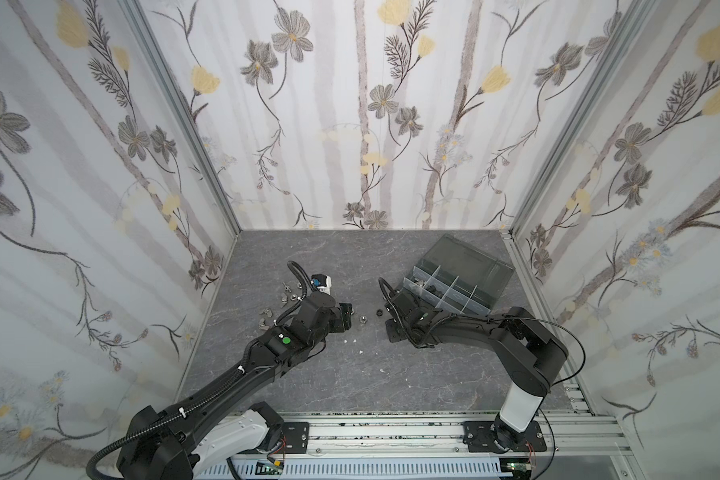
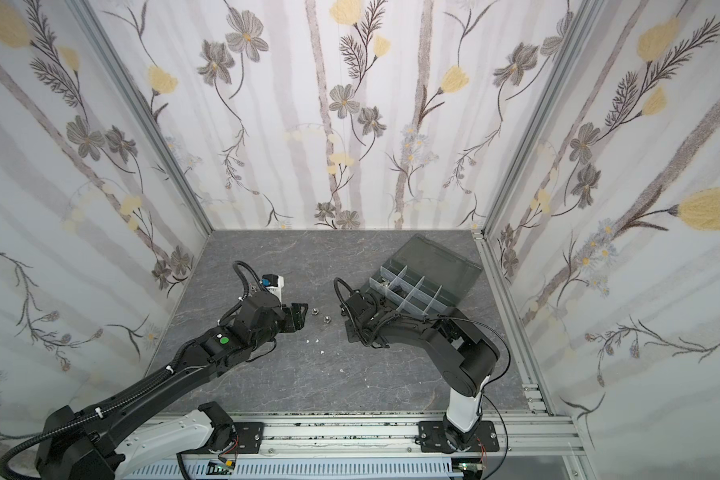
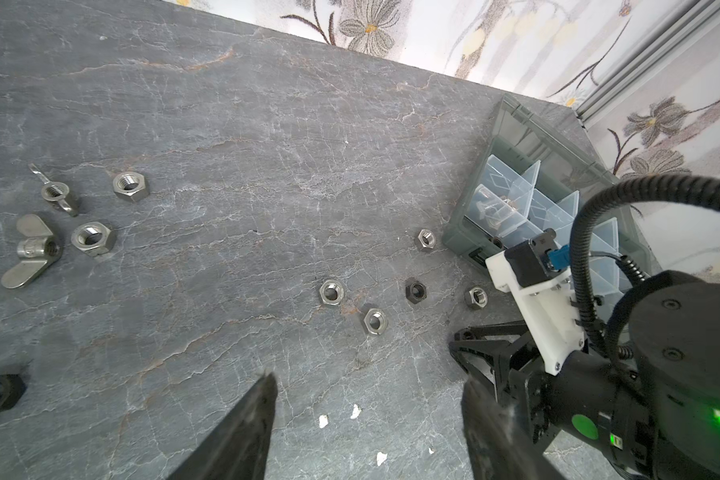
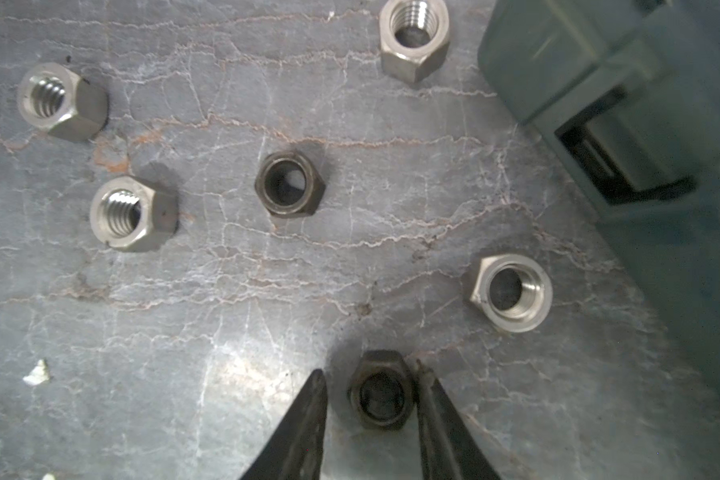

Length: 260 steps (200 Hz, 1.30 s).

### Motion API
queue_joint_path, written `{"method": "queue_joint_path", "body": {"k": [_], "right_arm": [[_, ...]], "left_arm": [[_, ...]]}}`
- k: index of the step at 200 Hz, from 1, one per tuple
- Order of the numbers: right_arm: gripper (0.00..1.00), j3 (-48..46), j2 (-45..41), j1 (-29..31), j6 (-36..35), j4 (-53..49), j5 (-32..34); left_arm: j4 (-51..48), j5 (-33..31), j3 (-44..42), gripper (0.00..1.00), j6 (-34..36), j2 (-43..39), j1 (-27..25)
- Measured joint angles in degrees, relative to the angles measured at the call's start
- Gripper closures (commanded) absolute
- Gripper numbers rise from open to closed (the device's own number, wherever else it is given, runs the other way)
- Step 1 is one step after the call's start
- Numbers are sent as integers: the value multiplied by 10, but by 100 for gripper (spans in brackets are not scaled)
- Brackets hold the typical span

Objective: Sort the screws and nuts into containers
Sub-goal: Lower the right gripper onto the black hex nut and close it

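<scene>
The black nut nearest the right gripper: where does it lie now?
In the right wrist view the black nut lies on the table between the fingers of the right gripper, near a silver nut.

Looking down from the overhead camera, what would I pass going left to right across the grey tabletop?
In a top view: wing nuts → left end effector, jaws open → silver nut → black nut → dark grey organizer box with its lid open.
</scene>
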Motion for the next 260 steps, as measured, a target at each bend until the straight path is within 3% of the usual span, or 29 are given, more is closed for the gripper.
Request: {"method": "queue_joint_path", "body": {"k": [83, 160, 228, 260], "right_arm": [[81, 7, 7, -4, -5, 5, 5], [86, 1, -41, -13, -9, -3, 0], [87, -4, -122, -54, -19, -7, -20], [86, -5, -152, -86, -26, -8, -38]], "left_arm": [[-1, 0, 0, 29, 1, 0, 3], [-9, 0, 1, 28, 1, 2, 3], [-15, 5, -16, 19, 0, 2, 3], [-13, 4, -32, 6, 0, -7, 3]]}}
